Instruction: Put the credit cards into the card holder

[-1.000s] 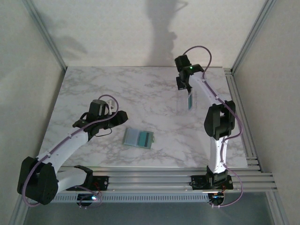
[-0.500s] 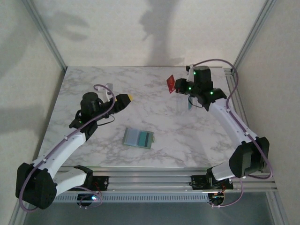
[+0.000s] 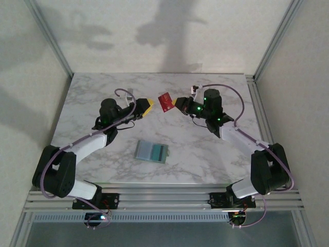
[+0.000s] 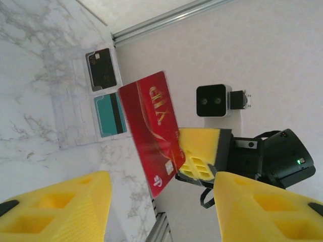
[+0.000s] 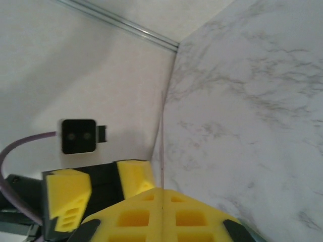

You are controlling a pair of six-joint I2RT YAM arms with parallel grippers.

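Observation:
My right gripper (image 3: 178,103) is shut on a red credit card (image 3: 165,101) with a yellow mark and holds it in the air over the table's middle back. In the left wrist view the red card (image 4: 151,126) stands upright, pinched at one end by the right fingers (image 4: 202,154). My left gripper (image 3: 146,107) faces it from the left, open, just short of the card; its jaws (image 4: 161,212) hold nothing. The card shows edge-on (image 5: 162,146) above my shut right gripper (image 5: 162,194). The grey-green card holder (image 3: 152,152) lies open on the table nearer the arms.
A teal card (image 4: 110,115) and a dark card (image 4: 103,68) stand in a clear plastic rack on the marble table (image 3: 103,92), beyond the red card. Aluminium frame posts (image 3: 49,38) and white walls enclose the table.
The right arm swung left from the back right, carrying the red card toward the middle. The left arm moved right and back, so both grippers now face each other closely.

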